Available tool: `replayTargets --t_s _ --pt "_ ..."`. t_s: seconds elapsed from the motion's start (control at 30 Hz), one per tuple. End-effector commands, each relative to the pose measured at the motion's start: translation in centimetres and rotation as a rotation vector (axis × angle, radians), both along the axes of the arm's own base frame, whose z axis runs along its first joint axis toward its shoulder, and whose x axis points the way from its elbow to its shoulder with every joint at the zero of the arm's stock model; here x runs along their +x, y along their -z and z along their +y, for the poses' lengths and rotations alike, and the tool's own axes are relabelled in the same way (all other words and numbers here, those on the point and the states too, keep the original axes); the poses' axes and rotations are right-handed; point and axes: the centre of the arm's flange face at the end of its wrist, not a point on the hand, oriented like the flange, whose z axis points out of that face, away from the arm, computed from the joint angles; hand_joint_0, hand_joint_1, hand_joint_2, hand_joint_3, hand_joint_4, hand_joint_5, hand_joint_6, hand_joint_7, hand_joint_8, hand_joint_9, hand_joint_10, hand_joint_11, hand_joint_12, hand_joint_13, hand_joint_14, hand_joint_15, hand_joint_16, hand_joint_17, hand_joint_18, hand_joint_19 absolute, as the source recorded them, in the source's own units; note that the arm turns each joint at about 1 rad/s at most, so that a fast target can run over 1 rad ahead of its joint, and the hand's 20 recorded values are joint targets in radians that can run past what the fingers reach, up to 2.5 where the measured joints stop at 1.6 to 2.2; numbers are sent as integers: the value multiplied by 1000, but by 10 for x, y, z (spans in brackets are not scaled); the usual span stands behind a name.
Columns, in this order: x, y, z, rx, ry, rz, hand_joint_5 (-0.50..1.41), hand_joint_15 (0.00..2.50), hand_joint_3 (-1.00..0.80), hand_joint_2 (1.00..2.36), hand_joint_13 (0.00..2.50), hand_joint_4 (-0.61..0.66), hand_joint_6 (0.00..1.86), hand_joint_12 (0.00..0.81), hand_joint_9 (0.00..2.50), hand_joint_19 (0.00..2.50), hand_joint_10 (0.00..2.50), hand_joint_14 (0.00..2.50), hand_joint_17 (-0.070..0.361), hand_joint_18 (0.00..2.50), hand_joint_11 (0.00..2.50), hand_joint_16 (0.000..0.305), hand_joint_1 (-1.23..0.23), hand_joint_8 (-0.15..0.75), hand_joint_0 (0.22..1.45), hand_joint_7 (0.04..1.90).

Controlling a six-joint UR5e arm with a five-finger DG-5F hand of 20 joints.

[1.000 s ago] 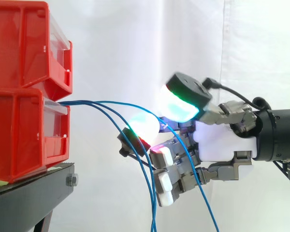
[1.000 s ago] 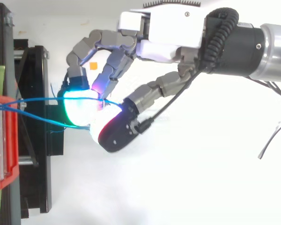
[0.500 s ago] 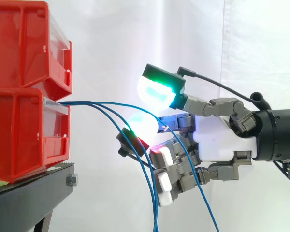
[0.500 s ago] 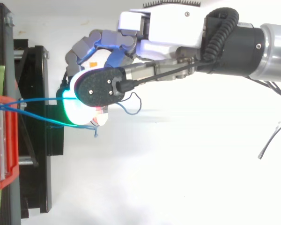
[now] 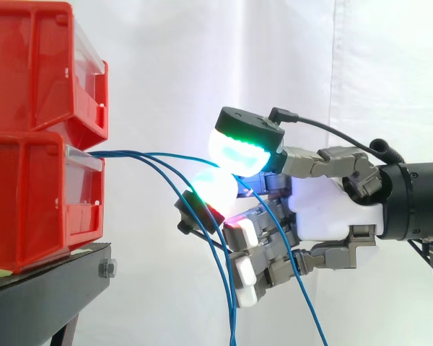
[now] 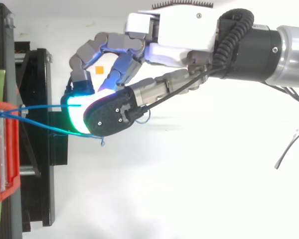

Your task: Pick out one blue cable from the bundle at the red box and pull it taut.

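Observation:
Several thin blue cables come out of the lower red bin and sag down to the right past the hand. The top cable runs over a green-glowing fingertip, and the thumb's green-lit pad presses down on it from above. This pinches that cable between the two. The other fingers curl below, with cables hanging in front of them. From above, the thumb covers the glowing fingertip, and two cable strands lead left to the bin.
A second red bin is stacked on the lower one, both on a black stand at the left. The loose cable ends hang below the hand. A white curtain is behind.
The thumb swung up from beside the palm, reached forward over the fingertip, and has now come down onto the top cable. The arm and the other fingers stayed still.

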Motion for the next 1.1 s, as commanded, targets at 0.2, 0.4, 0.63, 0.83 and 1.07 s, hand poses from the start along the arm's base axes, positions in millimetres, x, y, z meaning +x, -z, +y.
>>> replayTargets --t_s 0.2,0.4,0.63,0.83,1.07 --pt "0 0 0 0 0 1 -164 652 -500 1000 969 86 875 335 1013 684 25 24 123 661 769 55 -497 224 469 907" --pt "0 0 0 0 0 -1 -155 678 -500 1000 939 52 814 311 999 719 26 24 109 609 774 49 -335 199 551 916" --pt "1 1 2 0 -2 -1 -160 687 -391 1012 915 45 810 313 967 749 24 26 107 565 765 47 -388 197 591 980" --pt "0 0 3 0 -4 -1 -179 681 -294 1020 909 47 848 312 945 741 26 25 109 566 763 48 -525 204 570 958" --pt "0 0 2 0 -2 1 -186 686 -206 1025 914 38 888 311 942 730 26 26 109 578 780 49 -594 204 566 952"
